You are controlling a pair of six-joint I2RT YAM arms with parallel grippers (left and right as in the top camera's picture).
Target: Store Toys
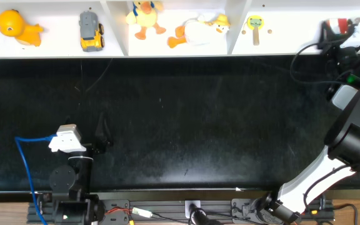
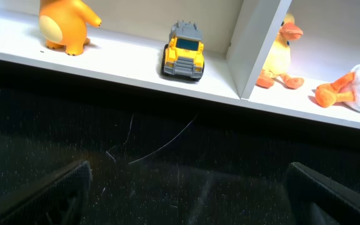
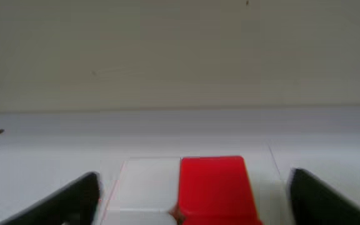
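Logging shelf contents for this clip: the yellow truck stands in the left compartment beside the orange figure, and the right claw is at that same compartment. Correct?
Not quite. The yellow truck does stand in the left compartment beside the orange figure, but the right claw is at the far right compartment, not that one. The top view shows it.

Scuffed matte-black worktop [image 1: 199, 125], white shelf unit with upright dividers [image 1: 55, 51] along its far edge, brown wood strip [image 1: 5, 212] along near edge, even light.
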